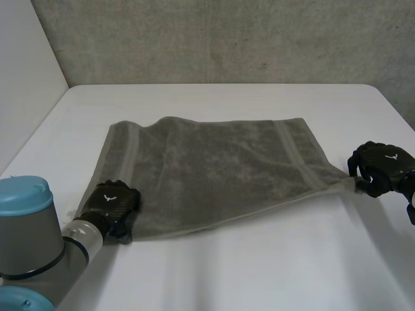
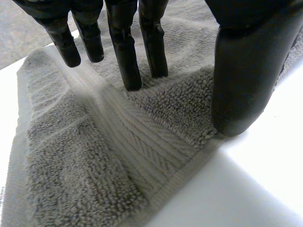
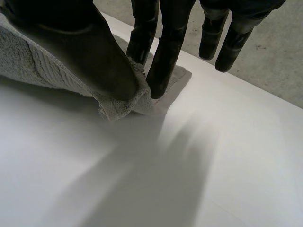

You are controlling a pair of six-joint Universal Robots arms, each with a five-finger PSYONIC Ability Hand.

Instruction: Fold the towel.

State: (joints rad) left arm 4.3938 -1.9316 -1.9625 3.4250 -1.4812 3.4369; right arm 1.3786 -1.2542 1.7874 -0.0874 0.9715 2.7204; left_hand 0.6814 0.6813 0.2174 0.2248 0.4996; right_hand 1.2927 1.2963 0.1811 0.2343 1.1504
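Grey towel (image 1: 214,168) spread flat mid-desk, white desk (image 1: 259,272). Near-R corner drawn out to a point. L hand (image 1: 115,201) on corner at towel's 7 o'clock: fingers (image 2: 128,56) straight, tips + thumb resting on pile, nothing gripped. R hand (image 1: 382,167) at towel's 4 o'clock: thumb + fingers pinch corner tight.

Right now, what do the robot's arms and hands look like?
The left hand and right hand are black, each with a small white mark on its back. Their fingers are slim, glossy black rods; the thumbs are thicker. The left arm is a round grey joint with a light-blue cap and a silver wrist.
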